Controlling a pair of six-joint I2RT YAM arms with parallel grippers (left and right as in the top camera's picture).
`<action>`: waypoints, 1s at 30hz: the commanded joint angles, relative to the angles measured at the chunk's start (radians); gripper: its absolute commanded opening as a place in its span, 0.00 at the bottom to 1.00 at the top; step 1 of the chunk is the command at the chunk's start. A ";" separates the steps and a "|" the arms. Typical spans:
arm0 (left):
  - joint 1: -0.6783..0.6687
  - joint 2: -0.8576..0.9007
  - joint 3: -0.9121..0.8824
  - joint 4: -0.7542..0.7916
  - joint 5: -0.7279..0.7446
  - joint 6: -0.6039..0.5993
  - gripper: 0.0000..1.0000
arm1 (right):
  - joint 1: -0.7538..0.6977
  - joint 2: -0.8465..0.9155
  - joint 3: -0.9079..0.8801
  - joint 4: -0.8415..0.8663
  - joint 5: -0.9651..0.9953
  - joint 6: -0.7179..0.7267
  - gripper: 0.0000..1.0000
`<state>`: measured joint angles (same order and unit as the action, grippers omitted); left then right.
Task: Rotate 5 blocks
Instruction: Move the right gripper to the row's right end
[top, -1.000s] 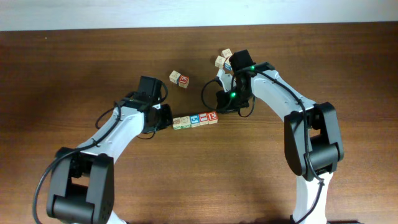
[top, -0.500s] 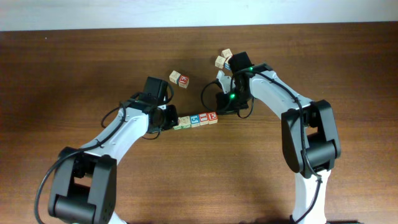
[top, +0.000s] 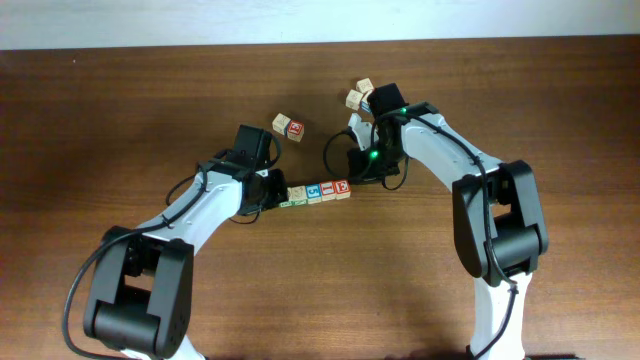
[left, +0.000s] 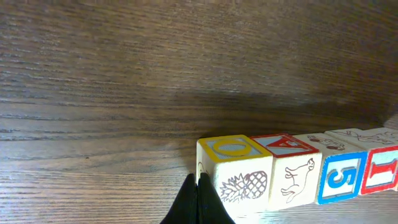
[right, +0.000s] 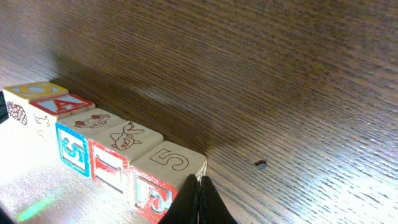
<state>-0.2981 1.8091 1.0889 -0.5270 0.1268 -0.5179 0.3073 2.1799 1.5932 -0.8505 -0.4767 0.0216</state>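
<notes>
While angled inward, left end effector (left: 198, 198) and right end effector (right: 200, 198) held apart, bracketing block line (top: 314, 190).

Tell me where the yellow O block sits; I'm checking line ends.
In the left wrist view, the yellow O block is the left end of the line, touching the red A block; the left gripper is at its left edge.

The overhead camera looks down from well above the table (top: 120, 100), taking in both arms and the line of five blocks (top: 314, 191) near the middle. The left wrist camera sits low and very near, the left gripper (left: 198, 200) at its bottom edge, facing the line's left end. The right wrist camera, equally low behind the right gripper (right: 199, 198), faces the right end. All three views share that line.
</notes>
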 joint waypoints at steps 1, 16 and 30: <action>-0.001 0.020 -0.009 0.014 0.030 -0.009 0.00 | -0.001 0.006 -0.003 0.003 -0.014 -0.010 0.04; -0.001 0.032 -0.010 0.014 0.042 -0.008 0.00 | -0.067 0.006 -0.003 -0.015 -0.121 0.007 0.04; -0.001 0.032 -0.009 0.018 0.042 -0.008 0.00 | -0.200 0.006 -0.151 0.060 -0.419 -0.148 0.04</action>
<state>-0.2981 1.8278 1.0878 -0.5114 0.1543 -0.5179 0.0822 2.1799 1.4670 -0.8120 -0.8482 -0.1062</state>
